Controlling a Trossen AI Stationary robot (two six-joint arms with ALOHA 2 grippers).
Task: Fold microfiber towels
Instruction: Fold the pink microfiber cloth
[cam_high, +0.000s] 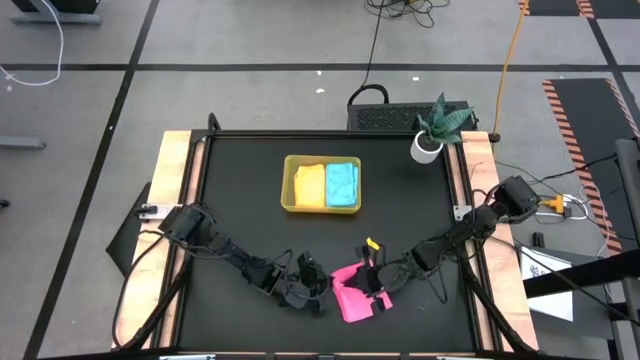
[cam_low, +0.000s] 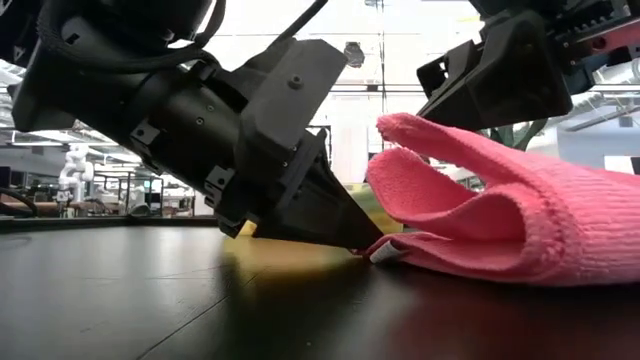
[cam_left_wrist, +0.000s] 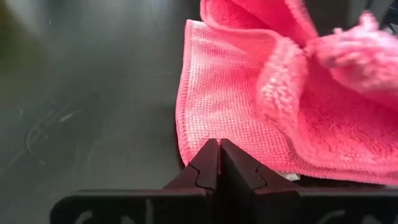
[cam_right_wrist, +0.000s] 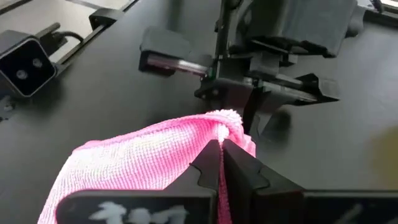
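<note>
The crumpled pink microfiber towel (cam_high: 352, 298) lies near the black counter's (cam_high: 240, 200) near edge, its length running left to right. The right gripper (cam_right_wrist: 221, 147) has its fingers clamped on a raised fold; the left gripper (cam_left_wrist: 219, 149), fingers together, pinches the towel's edge. Only the high view fully shows the yellow-green plastic tray (cam_high: 290, 190) holding yellow (cam_high: 311, 185) and sky-blue (cam_high: 342, 184) towels.

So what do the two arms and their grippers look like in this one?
Both arms are black, jointed in blocky segments, with dark cables trailing along them. The left gripper and right gripper each end in two matte black wedge-shaped fingers with stepped inner edges. The right arm carries a small yellow tag.
</note>
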